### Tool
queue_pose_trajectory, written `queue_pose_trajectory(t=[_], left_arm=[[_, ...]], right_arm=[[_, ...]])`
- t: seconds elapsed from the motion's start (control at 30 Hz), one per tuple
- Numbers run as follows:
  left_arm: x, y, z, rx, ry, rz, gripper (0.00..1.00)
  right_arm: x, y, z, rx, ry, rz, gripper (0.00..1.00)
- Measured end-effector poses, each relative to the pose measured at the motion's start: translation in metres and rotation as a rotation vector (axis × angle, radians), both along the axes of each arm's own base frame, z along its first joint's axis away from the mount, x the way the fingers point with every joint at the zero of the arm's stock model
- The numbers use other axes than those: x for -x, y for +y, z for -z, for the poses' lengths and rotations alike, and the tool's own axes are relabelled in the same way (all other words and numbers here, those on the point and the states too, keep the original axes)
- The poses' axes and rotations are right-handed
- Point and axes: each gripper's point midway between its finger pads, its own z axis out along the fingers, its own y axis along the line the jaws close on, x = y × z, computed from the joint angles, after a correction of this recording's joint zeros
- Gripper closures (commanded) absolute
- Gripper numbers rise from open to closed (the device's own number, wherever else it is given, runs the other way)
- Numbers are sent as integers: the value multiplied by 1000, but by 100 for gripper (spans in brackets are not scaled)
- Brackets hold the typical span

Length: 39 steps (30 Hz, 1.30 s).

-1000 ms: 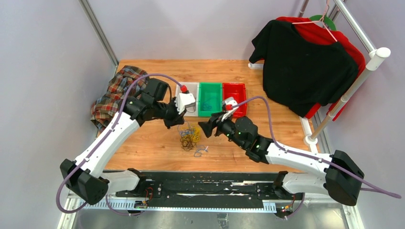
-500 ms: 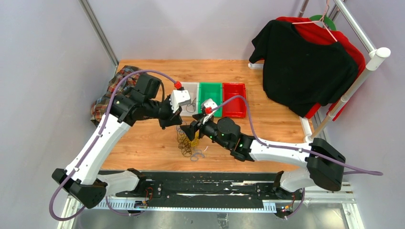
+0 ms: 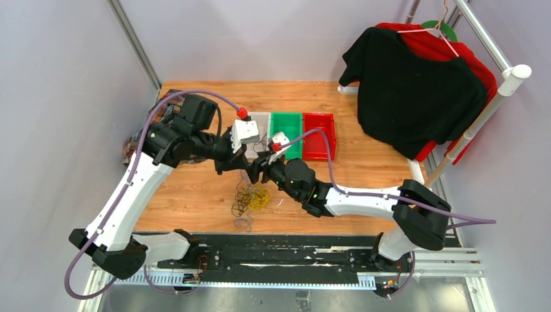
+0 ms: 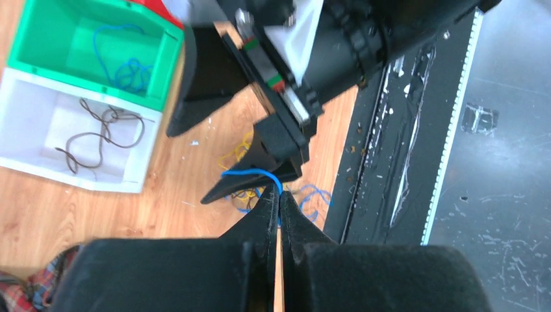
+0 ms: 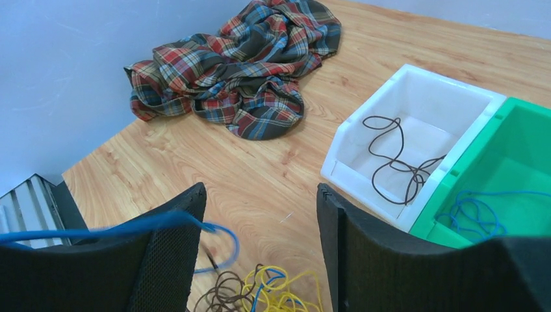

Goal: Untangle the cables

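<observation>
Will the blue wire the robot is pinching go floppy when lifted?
Probably floppy: the blue wire bends in a loose loop at the shut left gripper. Likely light, being so thin. It may drag the tangled pile along.

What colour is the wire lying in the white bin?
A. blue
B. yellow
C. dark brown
C: the white bin holds only a dark brown wire, and the blue wires lie next door in the green bin.
</observation>
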Motion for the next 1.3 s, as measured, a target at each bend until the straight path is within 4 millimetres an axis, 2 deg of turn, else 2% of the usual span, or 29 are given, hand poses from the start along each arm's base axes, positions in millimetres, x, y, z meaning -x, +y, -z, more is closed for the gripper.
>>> queue_pose_trajectory(t=[0.13, 0.43, 0.73, 0.97, 1.03, 1.13, 1.2, 1.3], left_arm=[[-11, -7, -27, 30, -49, 1, 99], [-34, -20, -96, 122, -205, -13, 100], [-42, -16, -158, 192, -369, -61, 100], [-54, -8, -217, 253, -541, -131, 99], [-55, -5, -229, 266, -579, -147, 99], [-55, -1, -236, 271, -606, -164, 100], [-55, 1, -237, 269, -610, -170, 100], [-56, 0, -234, 264, -603, -169, 100]], right_arm=[[-5, 2, 10, -10, 14, 26, 41], [-11, -8, 66, 57, 73, 92, 45], [-5, -29, 113, 108, 137, 131, 47], [-2, -46, 144, 153, 178, 171, 47], [-1, -50, 147, 157, 179, 181, 42], [0, -59, 144, 157, 171, 195, 32], [1, -65, 130, 142, 148, 199, 27], [2, -66, 90, 80, 88, 183, 24]])
